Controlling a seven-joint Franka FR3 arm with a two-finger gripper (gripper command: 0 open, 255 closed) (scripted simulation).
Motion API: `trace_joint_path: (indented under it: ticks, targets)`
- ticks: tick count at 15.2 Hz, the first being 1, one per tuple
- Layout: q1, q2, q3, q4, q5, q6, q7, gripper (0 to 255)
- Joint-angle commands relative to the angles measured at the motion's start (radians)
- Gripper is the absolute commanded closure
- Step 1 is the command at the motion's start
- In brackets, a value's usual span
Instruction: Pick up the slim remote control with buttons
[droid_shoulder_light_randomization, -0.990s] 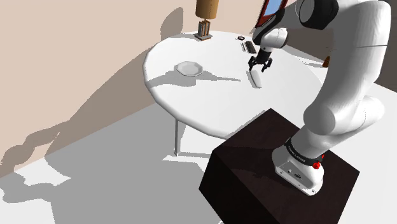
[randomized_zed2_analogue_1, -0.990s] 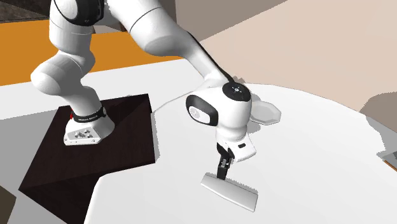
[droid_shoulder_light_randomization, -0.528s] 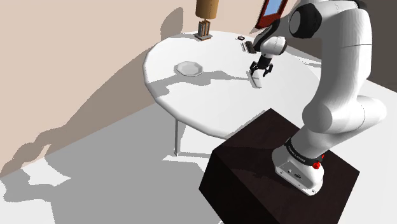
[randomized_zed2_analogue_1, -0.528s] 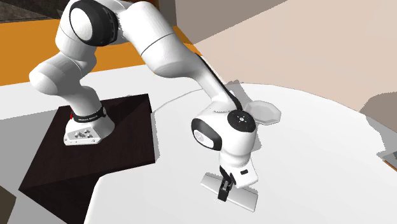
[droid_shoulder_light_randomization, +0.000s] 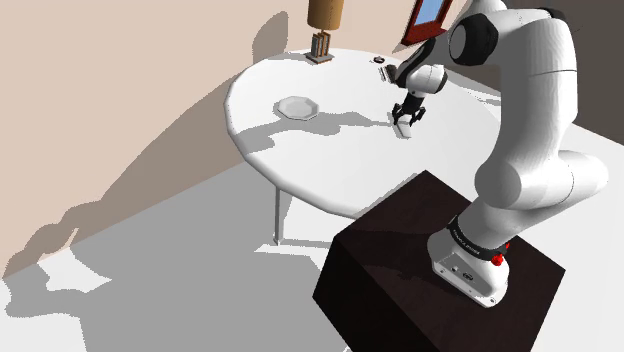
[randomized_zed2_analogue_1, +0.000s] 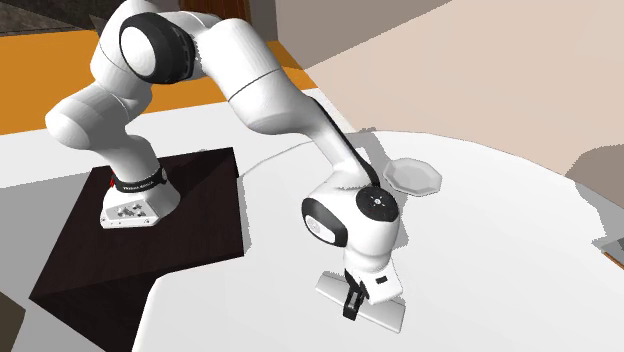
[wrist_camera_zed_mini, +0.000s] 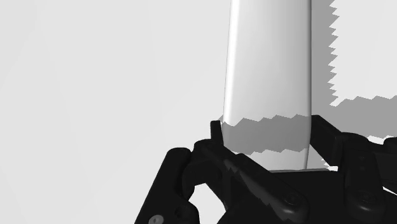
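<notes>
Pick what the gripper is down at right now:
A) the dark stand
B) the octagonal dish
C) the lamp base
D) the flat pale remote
D: the gripper sits low around the middle of the flat pale remote lying on the white table, while the octagonal dish is well apart from it.

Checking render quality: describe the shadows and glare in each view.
Shoulder view: long soft shadows stretch over floor and wall. Wrist view: a saw-toothed shadow edge crosses the remote and table. Second exterior view: no glare on the table.
</notes>
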Motion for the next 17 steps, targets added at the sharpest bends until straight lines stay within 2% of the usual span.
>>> trace_joint_path:
  ticks: [1, 8, 17]
  targets:
    - [0.0, 0.001, 0.0, 0.0, 0.0, 0.001, 0.0, 255]
    - [0.0, 0.001, 0.0, 0.001, 0.0, 0.0, 0.0, 255]
    - [0.02, -0.091, -0.027, -0.023, -0.027, -0.068, 0.016, 255]
